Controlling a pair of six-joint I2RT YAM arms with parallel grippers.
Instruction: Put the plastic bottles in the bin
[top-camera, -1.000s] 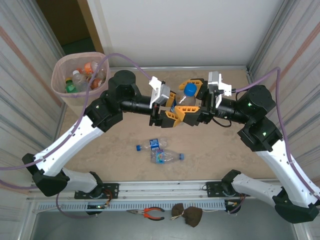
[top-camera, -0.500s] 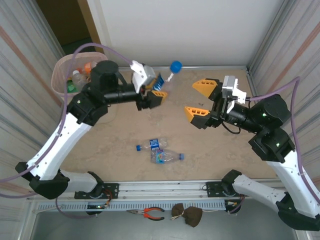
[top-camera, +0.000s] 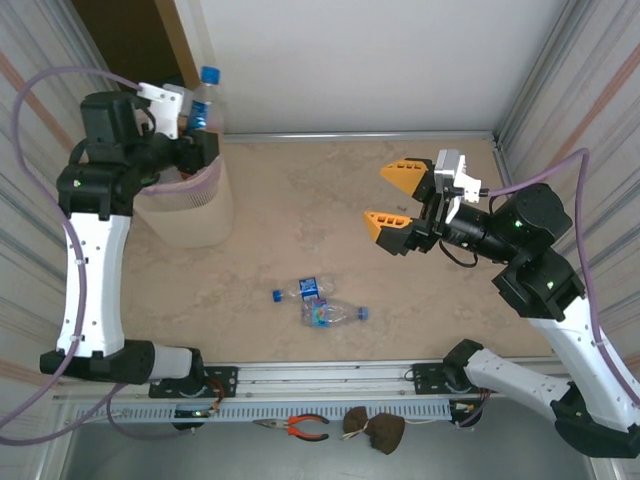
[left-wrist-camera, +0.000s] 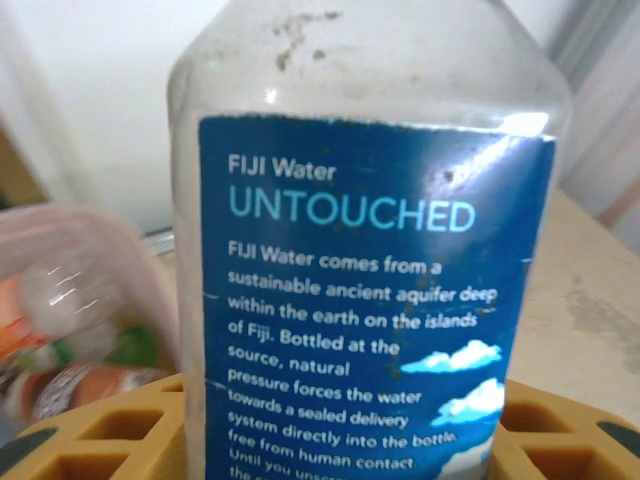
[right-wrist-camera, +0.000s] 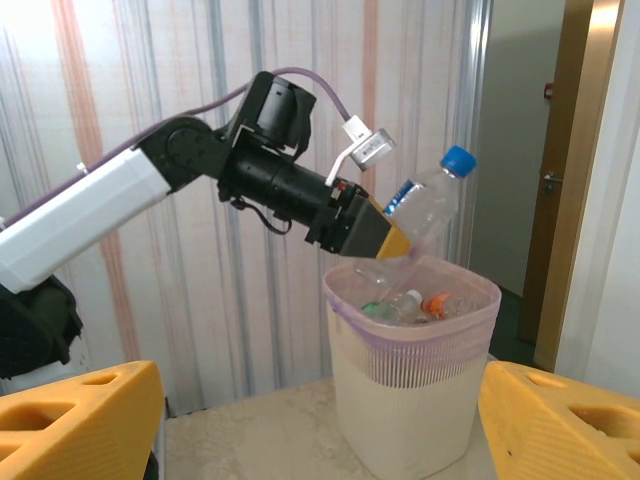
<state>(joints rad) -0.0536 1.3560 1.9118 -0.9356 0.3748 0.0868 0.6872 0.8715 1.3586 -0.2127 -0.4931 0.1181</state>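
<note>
My left gripper (top-camera: 198, 143) is shut on a clear plastic bottle (top-camera: 204, 103) with a blue cap and a blue label (left-wrist-camera: 370, 300). It holds the bottle tilted over the bin's rim, cap upward. The right wrist view shows that bottle (right-wrist-camera: 428, 208) just above the bin (right-wrist-camera: 415, 400), a beige basket with a pink liner that holds several bottles. My left arm covers most of the bin (top-camera: 195, 215) in the top view. My right gripper (top-camera: 394, 199) hangs open and empty over the right half of the table. Two clear plastic bottles (top-camera: 303, 291) (top-camera: 336, 314) lie near the table's front middle.
Striped wall panels close in both sides, and a white wall stands at the back. A metal rail (top-camera: 320, 378) runs along the near edge. Pliers (top-camera: 295, 427) and a dark lump (top-camera: 376, 431) lie in front of it. A brown door (right-wrist-camera: 580, 180) stands behind the bin.
My left arm has swung from the table's middle to the far left, carrying the blue-capped bottle over the bin. My right gripper moved only slightly to the right and stands open.
</note>
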